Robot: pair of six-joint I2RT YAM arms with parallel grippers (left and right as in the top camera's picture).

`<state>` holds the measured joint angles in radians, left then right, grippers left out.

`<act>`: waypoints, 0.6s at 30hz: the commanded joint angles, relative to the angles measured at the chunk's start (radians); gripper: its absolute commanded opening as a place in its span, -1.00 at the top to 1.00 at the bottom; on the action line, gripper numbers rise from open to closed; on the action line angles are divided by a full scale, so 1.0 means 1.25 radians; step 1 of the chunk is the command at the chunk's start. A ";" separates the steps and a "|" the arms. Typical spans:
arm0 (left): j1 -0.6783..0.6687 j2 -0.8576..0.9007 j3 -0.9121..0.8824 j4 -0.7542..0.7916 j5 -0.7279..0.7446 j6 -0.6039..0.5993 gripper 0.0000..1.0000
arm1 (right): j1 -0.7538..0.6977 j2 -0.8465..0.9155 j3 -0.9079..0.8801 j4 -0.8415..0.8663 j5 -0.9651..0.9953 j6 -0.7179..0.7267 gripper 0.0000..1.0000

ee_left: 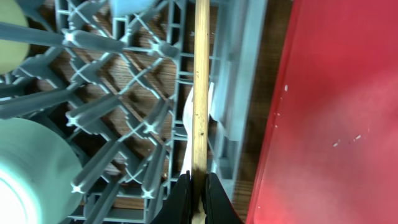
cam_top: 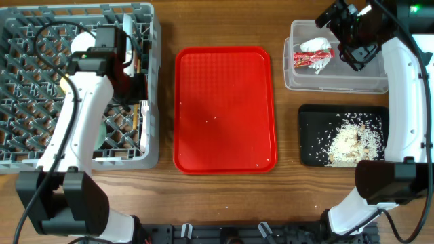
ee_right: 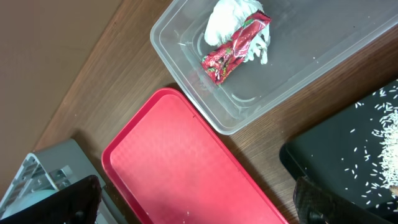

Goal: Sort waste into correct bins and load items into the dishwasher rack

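so the left claw (ee_left: 198, 190) is pinching tight on a thin, pale wooden chopstick (ee_left: 200, 87) over the grey rack (ee_left: 124, 81), while the right claw (cam_top: 352, 41) is hanging wide open, empty

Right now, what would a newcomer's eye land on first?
The bright red plastic serving tray sits dead centre. Beside it, the left arm's jaws pinch a thin wooden chopstick at the grey lattice dishwasher rack's edge; opposite, whitish rice scraps heap on a black rectangular tray.

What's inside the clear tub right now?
The clear tub holds a crumpled red-and-white wrapper lying against a wad of white paper; the rest of its visible floor is bare. Its far corner is covered by the right arm overhead.
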<state>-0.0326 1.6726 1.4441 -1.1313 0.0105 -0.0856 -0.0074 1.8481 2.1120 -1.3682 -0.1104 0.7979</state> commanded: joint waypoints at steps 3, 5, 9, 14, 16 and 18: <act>0.014 0.008 -0.009 0.003 0.022 0.020 0.60 | 0.001 -0.002 0.005 0.002 0.013 -0.008 -0.99; 0.014 0.008 -0.009 0.003 0.022 0.020 0.32 | 0.001 -0.002 0.005 0.002 0.013 -0.008 -0.99; 0.014 0.008 -0.009 0.001 0.060 0.021 0.31 | 0.001 -0.002 0.005 0.002 0.013 -0.008 -0.99; 0.014 -0.009 0.000 -0.032 0.163 0.021 0.30 | 0.001 -0.002 0.005 0.002 0.013 -0.008 -0.99; 0.014 -0.032 0.018 -0.069 0.227 0.020 0.06 | 0.001 -0.002 0.005 0.002 0.013 -0.008 -1.00; 0.014 -0.090 0.035 -0.117 0.252 -0.028 -0.18 | 0.001 -0.002 0.005 0.002 0.013 -0.008 -0.99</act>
<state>-0.0174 1.6646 1.4456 -1.2346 0.2150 -0.0685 -0.0074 1.8481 2.1120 -1.3682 -0.1104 0.7979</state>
